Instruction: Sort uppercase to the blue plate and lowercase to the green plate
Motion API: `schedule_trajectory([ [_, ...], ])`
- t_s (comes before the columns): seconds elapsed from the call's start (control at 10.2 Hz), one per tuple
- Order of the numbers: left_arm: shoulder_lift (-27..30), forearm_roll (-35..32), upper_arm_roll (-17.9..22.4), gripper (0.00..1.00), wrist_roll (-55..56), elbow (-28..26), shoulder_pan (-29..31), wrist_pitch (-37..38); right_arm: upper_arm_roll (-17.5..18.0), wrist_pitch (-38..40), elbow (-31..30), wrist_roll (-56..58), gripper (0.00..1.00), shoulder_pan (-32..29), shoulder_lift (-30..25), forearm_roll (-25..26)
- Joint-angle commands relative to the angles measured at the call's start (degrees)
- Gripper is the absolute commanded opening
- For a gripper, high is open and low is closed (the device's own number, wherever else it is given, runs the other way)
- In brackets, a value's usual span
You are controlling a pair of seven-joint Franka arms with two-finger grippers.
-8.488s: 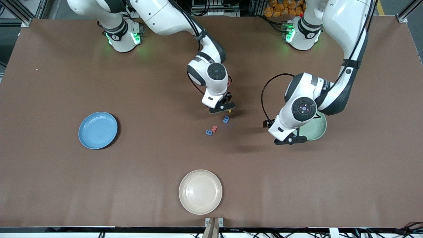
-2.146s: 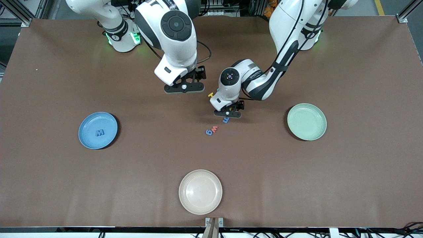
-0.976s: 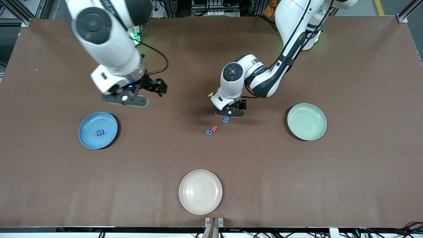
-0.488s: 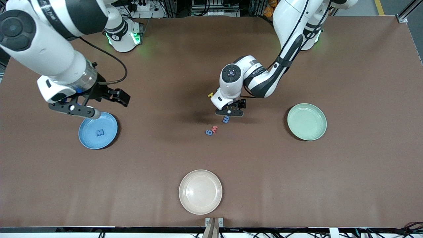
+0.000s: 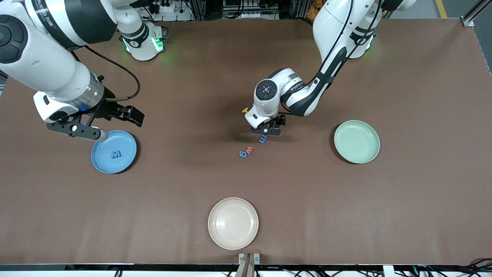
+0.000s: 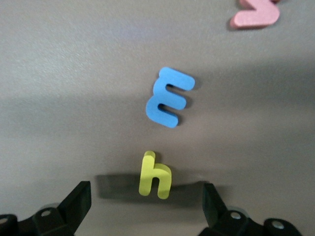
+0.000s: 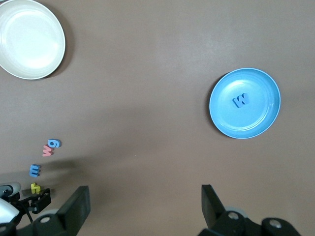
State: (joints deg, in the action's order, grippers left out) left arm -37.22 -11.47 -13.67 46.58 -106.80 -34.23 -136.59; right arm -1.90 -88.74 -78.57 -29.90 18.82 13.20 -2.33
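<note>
The blue plate (image 5: 103, 161) holds an uppercase blue M (image 5: 116, 154). My right gripper (image 5: 77, 130) hangs open over the table at that plate's rim, with nothing between its fingers (image 7: 78, 204). The green plate (image 5: 356, 141) is empty. My left gripper (image 6: 146, 206) is open and low over the lowercase letters in the table's middle. The yellow h (image 6: 155, 174) lies just ahead of its fingers (image 6: 78, 201). The blue m (image 5: 263, 139), red letter (image 5: 250, 150) and blue g (image 5: 242, 154) lie close by. A yellow letter (image 5: 245, 110) shows partly beside the left wrist.
A beige plate (image 5: 233, 223) sits empty near the front camera's edge of the table. The left forearm (image 5: 307, 96) slants low over the table above the letters.
My right arm has swung from over the table's middle to the blue plate's rim, gripper now fully open. The left gripper has moved across and down to the letters.
</note>
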Motion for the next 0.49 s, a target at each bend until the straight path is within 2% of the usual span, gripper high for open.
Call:
schedule_trajectory([
  [0.0, -0.57, -1.89, -0.22, 1.0, 1.85, 0.19, -0.57, 0.0, 0.75, -0.38, -0.8, 0.37, 1.0, -0.71, -0.9, -0.21],
  [0.1, -0.66, -1.8, -0.22, 0.81, 2.02, 0.27, -0.57, 0.0, 0.75, -0.38, -0.8, 0.37, 1.0, -0.63, -0.99, -0.22],
  [0.2, -0.57, -1.63, -0.22, 0.21, 2.46, 0.28, -0.57, 0.0, 0.75, -0.3, -0.8, 0.46, 1.0, -0.63, -0.99, -0.22],
  [0.29, -0.49, -1.71, -0.31, 0.0, 2.98, 0.28, -0.57, 0.0, 0.75, -0.3, -0.8, 0.46, 1.0, -0.63, -0.9, -0.3],
  [0.39, -0.4, -1.71, -0.31, 0.0, 2.99, 0.36, -0.57, 0.0, 0.84, -0.38, -0.8, 0.46, 1.0, -0.45, -0.81, -0.22],
])
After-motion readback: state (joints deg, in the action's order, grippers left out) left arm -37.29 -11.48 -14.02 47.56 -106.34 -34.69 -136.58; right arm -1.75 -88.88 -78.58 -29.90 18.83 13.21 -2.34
